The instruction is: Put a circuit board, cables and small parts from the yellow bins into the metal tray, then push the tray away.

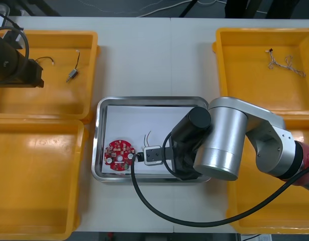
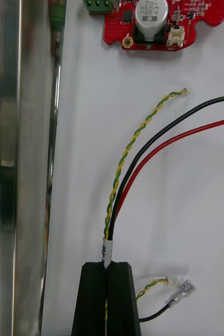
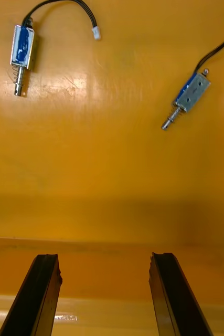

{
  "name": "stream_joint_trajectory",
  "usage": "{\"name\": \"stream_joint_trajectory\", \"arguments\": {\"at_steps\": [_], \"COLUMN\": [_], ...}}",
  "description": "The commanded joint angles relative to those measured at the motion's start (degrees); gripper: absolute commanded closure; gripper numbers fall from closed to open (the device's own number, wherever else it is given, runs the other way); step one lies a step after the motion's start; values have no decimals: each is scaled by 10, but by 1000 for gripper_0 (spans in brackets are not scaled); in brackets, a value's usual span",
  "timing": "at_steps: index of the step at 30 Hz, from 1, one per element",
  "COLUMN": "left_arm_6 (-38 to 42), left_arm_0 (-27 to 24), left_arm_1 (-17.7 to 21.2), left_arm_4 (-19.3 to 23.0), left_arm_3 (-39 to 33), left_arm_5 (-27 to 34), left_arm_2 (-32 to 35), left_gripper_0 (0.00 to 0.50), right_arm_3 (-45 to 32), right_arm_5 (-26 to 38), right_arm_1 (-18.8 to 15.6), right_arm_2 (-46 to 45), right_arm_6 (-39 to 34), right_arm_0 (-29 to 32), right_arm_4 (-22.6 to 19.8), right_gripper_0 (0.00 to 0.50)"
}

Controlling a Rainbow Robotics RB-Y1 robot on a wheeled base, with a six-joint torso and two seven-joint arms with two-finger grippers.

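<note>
The metal tray [image 1: 144, 100], white inside, sits mid-table and holds a round red circuit board [image 1: 119, 153] at its near left. My right gripper [image 2: 107, 265] is low over the tray beside the board, shut on a cable [image 2: 123, 173] of twisted yellow-green, black and red wires. The wires run out from the fingertips toward the circuit board [image 2: 164, 21]. Over the far left yellow bin [image 1: 89, 40], my left gripper [image 3: 106, 257] hangs open with nothing in it. Ahead of its fingers lie two small metal parts [image 3: 22, 52] [image 3: 188, 97] with blue labels and black leads.
The tray wall [image 2: 17, 157] runs close alongside my right fingers. The far right bin [image 1: 219, 65] holds a tangle of thin cables [image 1: 285, 63]. The near left bin [image 1: 38, 175] adjoins the tray. Two small metal parts show in the far left bin.
</note>
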Motion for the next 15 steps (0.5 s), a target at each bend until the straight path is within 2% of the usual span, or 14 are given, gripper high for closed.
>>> {"name": "stream_joint_trajectory", "arguments": {"at_steps": [1,6,7,8,9,10,12,15], "left_arm_6": [-81,-125,-129,-139,-149,-160,-180,-208], "left_arm_0": [-55,-83,-84,-85,-87,-89,-91,-95], "left_arm_1": [8,-2,-3,-6,-6,-6,-6,-6], "left_arm_4": [-5,-13,-16,-18,-19,-17,-19,-18], "left_arm_3": [51,113,118,128,137,147,160,176], "left_arm_5": [-31,-86,-92,-106,-120,-134,-153,-177], "left_arm_2": [16,17,17,17,16,16,17,17], "left_gripper_0": [0,0,0,0,0,0,0,0], "right_arm_3": [5,5,5,5,5,5,5,5], "right_arm_5": [-16,-16,-16,-16,-16,-17,-21,-24], "right_arm_1": [-14,-13,-13,-13,-14,-13,-14,-16], "right_arm_2": [17,17,17,16,16,16,17,16], "right_arm_6": [-18,-17,-16,-14,-13,-13,-12,-12], "right_arm_0": [-20,-20,-20,-20,-20,-20,-20,-20], "right_arm_4": [3,1,0,0,0,0,-2,-7], "right_gripper_0": [500,500,477,382,227,102,0,0]}}
